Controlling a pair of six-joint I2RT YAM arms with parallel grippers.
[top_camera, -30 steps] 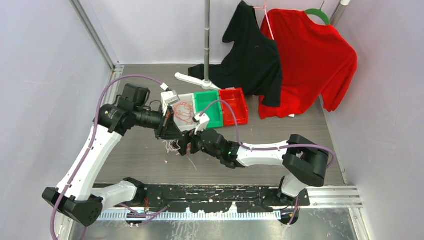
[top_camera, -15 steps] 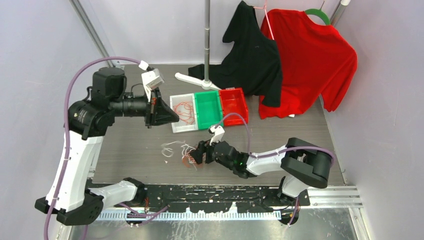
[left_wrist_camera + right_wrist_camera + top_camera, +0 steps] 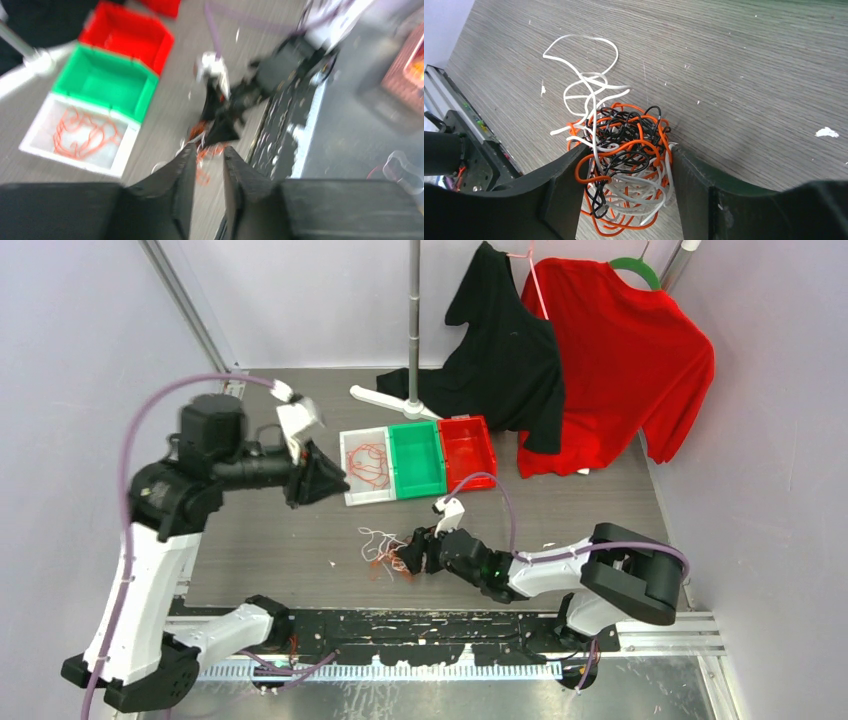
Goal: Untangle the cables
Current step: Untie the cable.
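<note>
The cables (image 3: 629,165) are a tangle of thin orange, white and black wires lying on the table, with white loops trailing out toward the far side. My right gripper (image 3: 629,150) is low over the tangle, one finger on each side, not yet closed on it. From above, the tangled cables (image 3: 380,552) lie near the front edge with the right gripper (image 3: 408,556) at them. My left gripper (image 3: 338,480) hangs raised, left of the bins. Its jaws (image 3: 209,150) stand a narrow gap apart, open with nothing between them. More orange cable (image 3: 370,462) lies in the white bin (image 3: 349,465).
A green bin (image 3: 418,455) and a red bin (image 3: 468,450) stand in a row right of the white bin. Behind them is a stand pole (image 3: 414,320) with a black shirt (image 3: 505,350) and a red shirt (image 3: 620,350). A black rail (image 3: 430,625) runs along the front edge.
The left arm lifted and swung back to the left, away from the right gripper, and its jaws parted slightly. The right gripper came down toward the front edge with the tangle and narrowed on it.
</note>
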